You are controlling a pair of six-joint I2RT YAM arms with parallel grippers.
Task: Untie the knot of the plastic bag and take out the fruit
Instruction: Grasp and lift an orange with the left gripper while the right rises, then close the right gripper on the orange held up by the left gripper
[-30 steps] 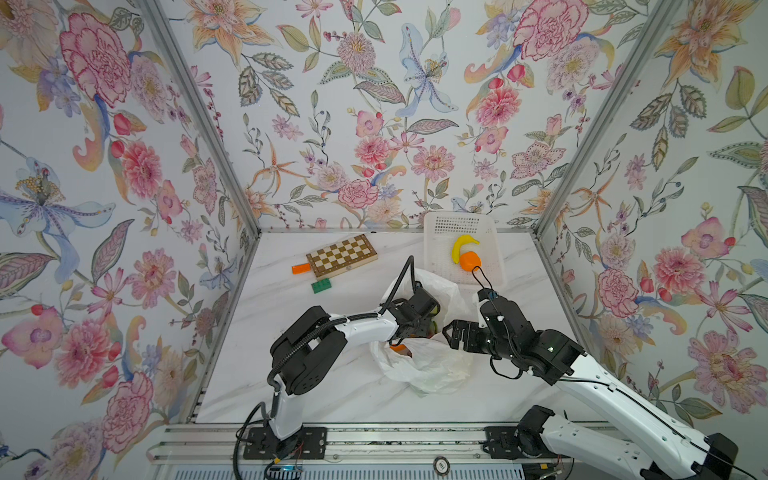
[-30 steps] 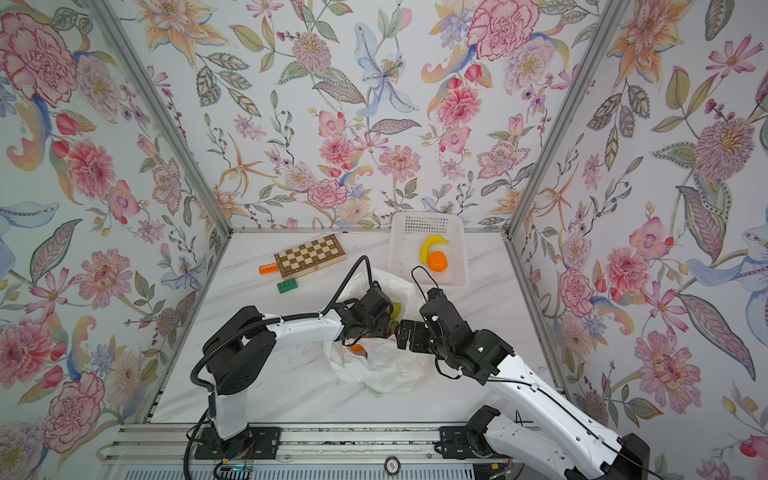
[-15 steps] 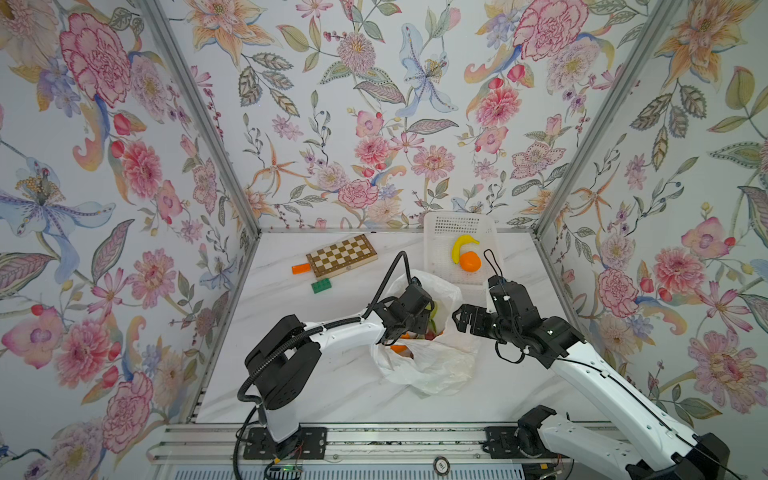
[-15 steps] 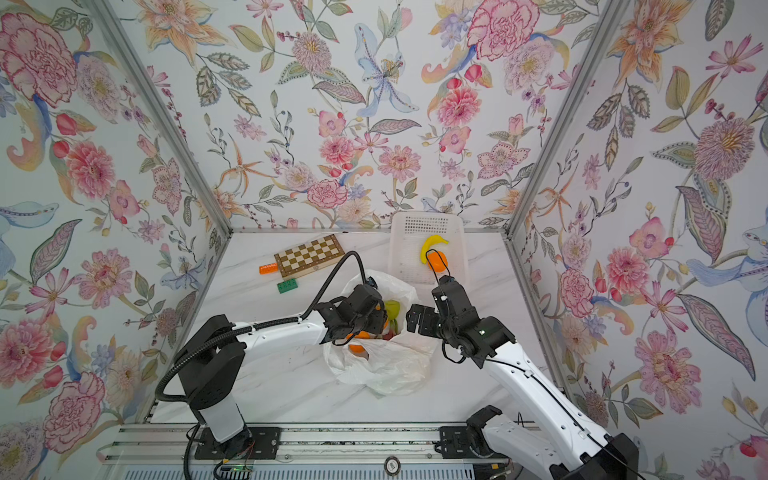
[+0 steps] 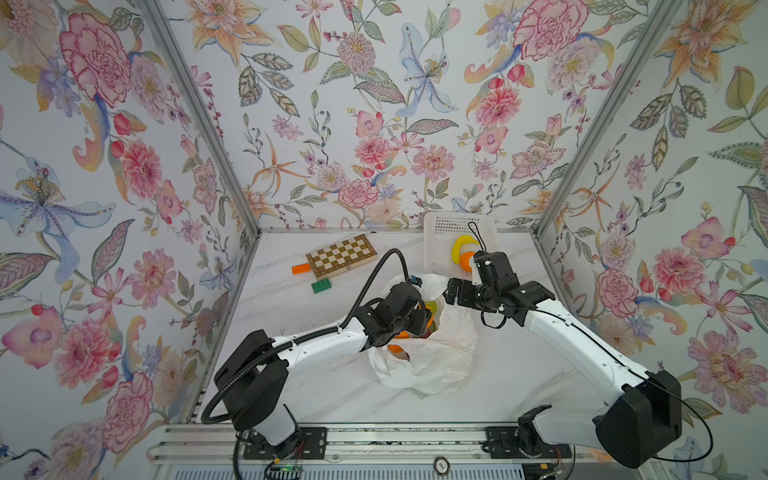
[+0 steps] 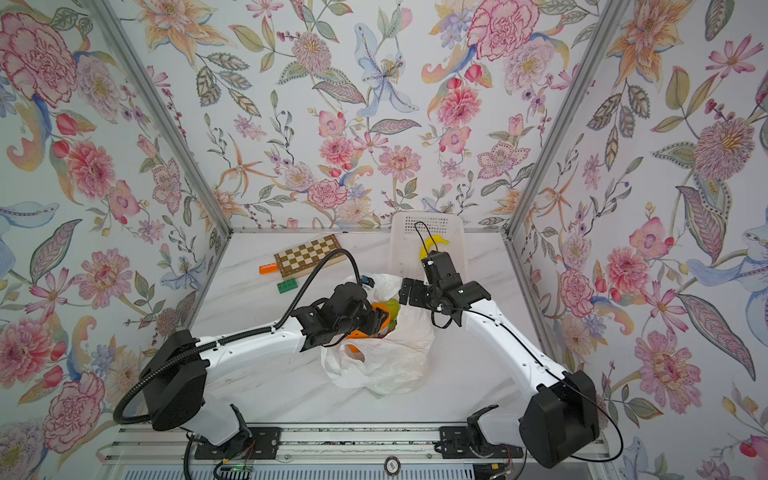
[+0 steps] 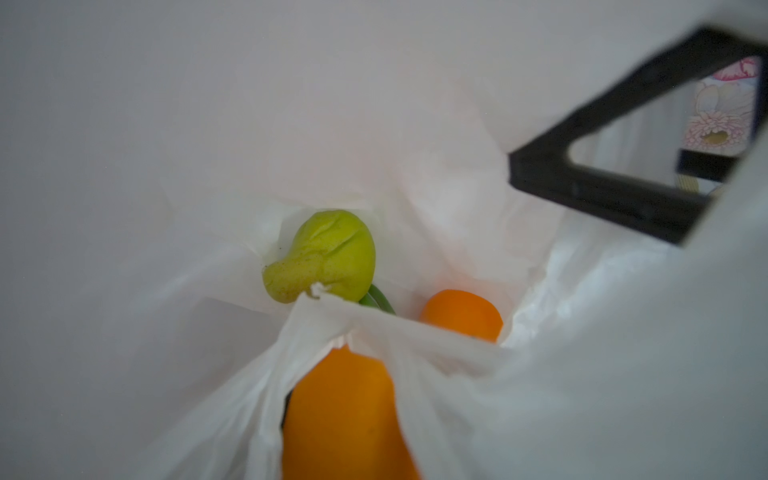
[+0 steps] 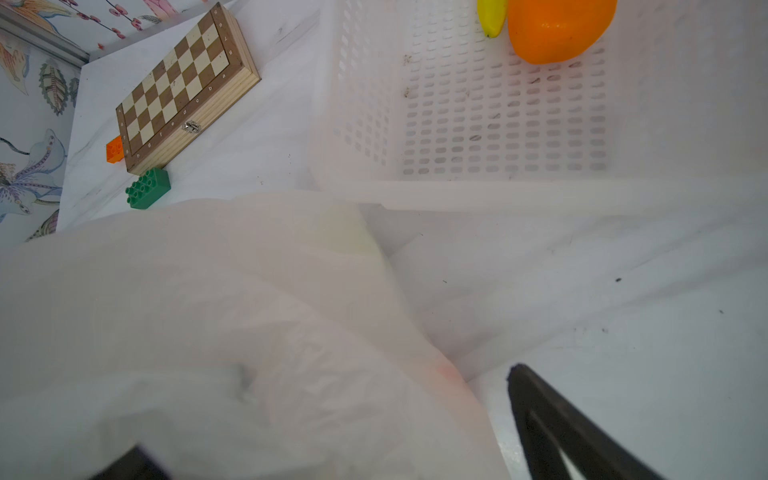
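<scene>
The plastic bag lies mid-table with its mouth open; the knot does not show. My left gripper reaches into the mouth and is shut on an orange, its fingers hidden under bag film. A handle strip crosses just above that orange. Deeper in lie a green fruit and another orange. My right gripper hovers open at the bag's far rim, with loose bag film lying between its fingers. In both top views another orange shows through a low gap.
A white perforated basket stands at the back, holding a banana and an orange. Left of it lie a chessboard box, an orange brick and a green brick.
The right gripper has drawn back from the bag's middle toward the basket side, staying open. The left arm has risen; its gripper stays in the bag mouth, jaws slightly narrower.
</scene>
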